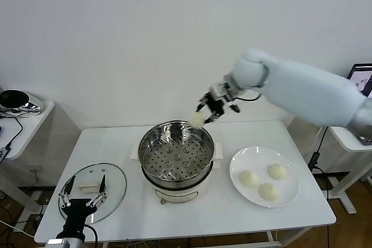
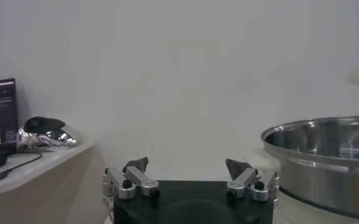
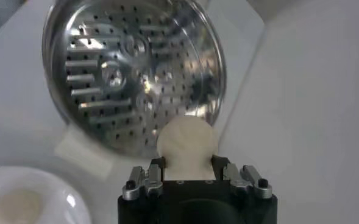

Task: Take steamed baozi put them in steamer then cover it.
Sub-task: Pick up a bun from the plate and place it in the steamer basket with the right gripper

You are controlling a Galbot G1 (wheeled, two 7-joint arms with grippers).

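1. I held the right tool (image 1: 210,110) clamped on one steamed baozi (image 1: 197,119), poised above the far rim of the steamer (image 1: 176,161).
2. The steamer's perforated tray (image 3: 124,67) lay bare; no bun was in yet.
3. Three buns (image 1: 267,180) waited on the white plate (image 1: 235,173) at the steamer's right.
4. My left tool (image 1: 85,196), spread wide and holding nothing, hovered over the glass cover (image 1: 115,183) lying on the surface (image 1: 232,213), fitting left for last.
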